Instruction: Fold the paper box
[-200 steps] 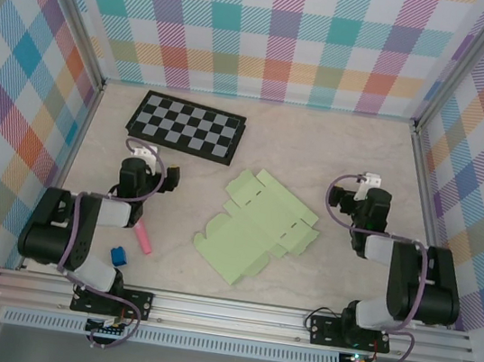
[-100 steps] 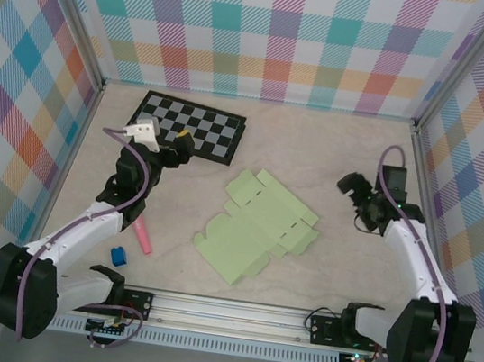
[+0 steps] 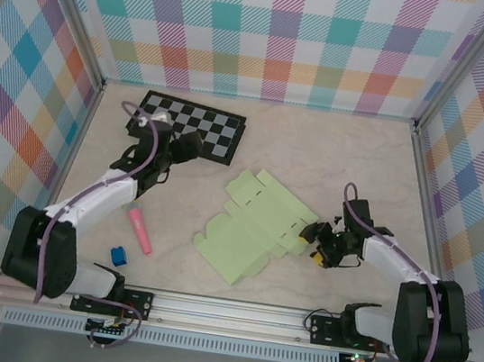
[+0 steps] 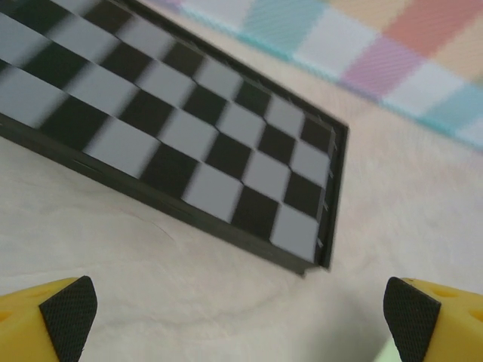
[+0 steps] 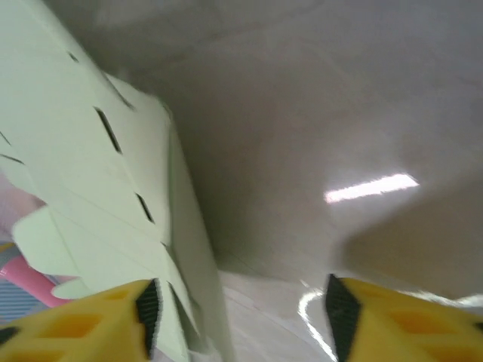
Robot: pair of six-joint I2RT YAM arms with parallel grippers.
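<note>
The paper box (image 3: pixel 258 224) lies flat and unfolded in the middle of the table, pale green with flaps and slots. My right gripper (image 3: pixel 313 245) is low at its right edge. In the right wrist view the box (image 5: pixel 98 196) has a raised edge flap between my yellow fingers (image 5: pixel 147 317), close to the left one. The right gripper (image 5: pixel 241 317) is open, its jaws partly apart, not clamped on the card. My left gripper (image 3: pixel 194 145) hovers at the checkerboard's near edge, away from the box. In its wrist view the left gripper (image 4: pixel 241 320) is wide open, with bare table between its fingers.
The black-and-grey checkerboard (image 3: pixel 191 125) lies at the back left, also in the left wrist view (image 4: pixel 189 136). A pink marker (image 3: pixel 140 230) and a small blue piece (image 3: pixel 118 255) lie near the front left. Plaid walls enclose the table on three sides.
My right arm swung from the right side down to the box's right edge, and its jaws narrowed. My left arm shifted a little toward the checkerboard's near edge, still open.
</note>
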